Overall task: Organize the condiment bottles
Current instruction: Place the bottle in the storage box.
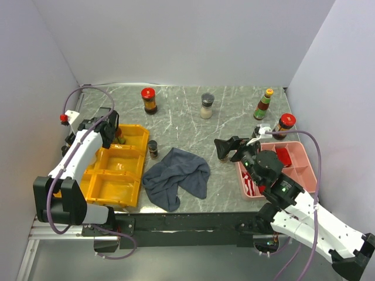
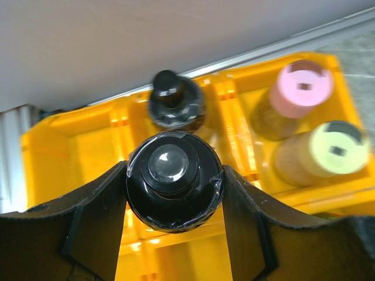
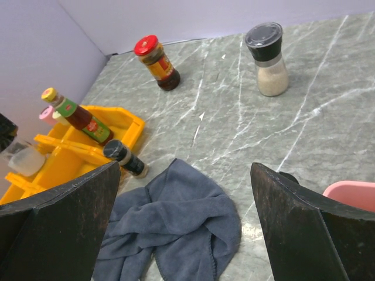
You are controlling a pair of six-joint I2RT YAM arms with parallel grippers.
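Plain pale panels close in three sides: a back wall, a left wall and a right wall. The bench is grey stone-patterned with thin white veins. The light is soft and even, casting only faint shadows.

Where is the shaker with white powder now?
Top view: the shaker stands far centre on the table, between the red-capped jar to its left and the orange-capped bottle to its right.
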